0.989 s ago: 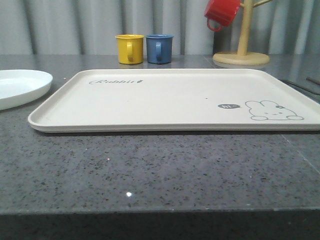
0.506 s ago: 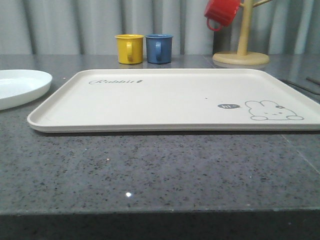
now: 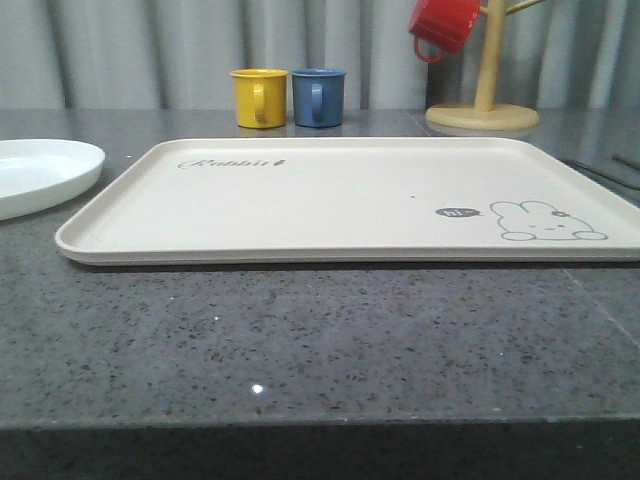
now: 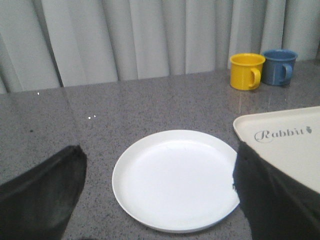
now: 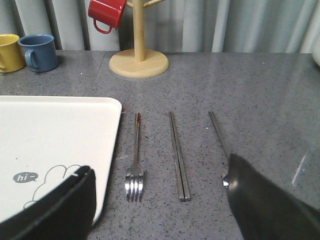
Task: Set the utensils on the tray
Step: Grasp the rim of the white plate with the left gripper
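The large cream rectangular plastic tray (image 3: pixel 350 200) with its raised rim lies flat on the grey speckled stone table (image 3: pixel 300 340), nothing on it, its grey rabbit drawing (image 3: pixel 545 221) at the robot's right end and cursive lettering (image 3: pixel 230 162) at the left end. Just off the tray's left end sits the round shallow white plate (image 4: pixel 175 179), near the tray but not touching it. The left hand (image 4: pixel 160 200) hovers over that plate, its two dark fingers (image 4: pixel 45 192) spread wide to either side, gripping nothing.

Over on the right side, three pieces of silverware lie side by side on the table just beyond the tray's right edge: the silver metal fork (image 5: pixel 135 165) nearest the tray, then the pair of silver metal chopsticks (image 5: pixel 178 155) lying close together, then the silver metal spoon (image 5: pixel 219 135), its bowl partly hidden behind a finger. The right hand (image 5: pixel 160 205) hangs above them, fingers (image 5: pixel 265 205) apart and empty.

At the back of the table a yellow mug (image 3: pixel 259 97) and a blue mug (image 3: pixel 319 96) stand just beside each other, and a red mug (image 3: pixel 443 25) hangs on a wooden mug tree (image 3: pixel 483 85).
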You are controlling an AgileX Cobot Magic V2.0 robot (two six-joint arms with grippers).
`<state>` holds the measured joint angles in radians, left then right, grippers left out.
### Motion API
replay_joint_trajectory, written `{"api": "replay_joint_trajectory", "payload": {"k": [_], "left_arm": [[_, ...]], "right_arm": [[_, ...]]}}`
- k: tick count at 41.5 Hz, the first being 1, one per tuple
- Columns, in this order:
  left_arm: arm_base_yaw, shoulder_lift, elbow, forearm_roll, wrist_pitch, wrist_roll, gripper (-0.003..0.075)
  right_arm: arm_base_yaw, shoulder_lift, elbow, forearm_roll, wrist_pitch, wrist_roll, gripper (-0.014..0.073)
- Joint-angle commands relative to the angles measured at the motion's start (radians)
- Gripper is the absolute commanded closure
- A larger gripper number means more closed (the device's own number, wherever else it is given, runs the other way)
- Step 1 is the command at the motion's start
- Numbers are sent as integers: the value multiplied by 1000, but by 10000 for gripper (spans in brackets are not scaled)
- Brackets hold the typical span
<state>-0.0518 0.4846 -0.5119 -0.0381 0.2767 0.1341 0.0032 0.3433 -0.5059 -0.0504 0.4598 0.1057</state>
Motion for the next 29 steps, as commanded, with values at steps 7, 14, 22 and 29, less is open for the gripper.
{"api": "replay_joint_trajectory", "payload": {"k": [7,14,22,29], "left_arm": [[2,222,-192,-11,98,24,134],[-31,434,-351,-12,298,81,134],[-160,653,-499,3,428,99,134],[-225,844,-627,27,606,101,134]], "right_arm": [[-5,16,-36,-2,-75,-8,25],[-5,16,-36,-2,-75,-8,25],[-5,16,-36,-2,-74,-8,25],[-5,16,-36,-2,-74,-8,25]]}}
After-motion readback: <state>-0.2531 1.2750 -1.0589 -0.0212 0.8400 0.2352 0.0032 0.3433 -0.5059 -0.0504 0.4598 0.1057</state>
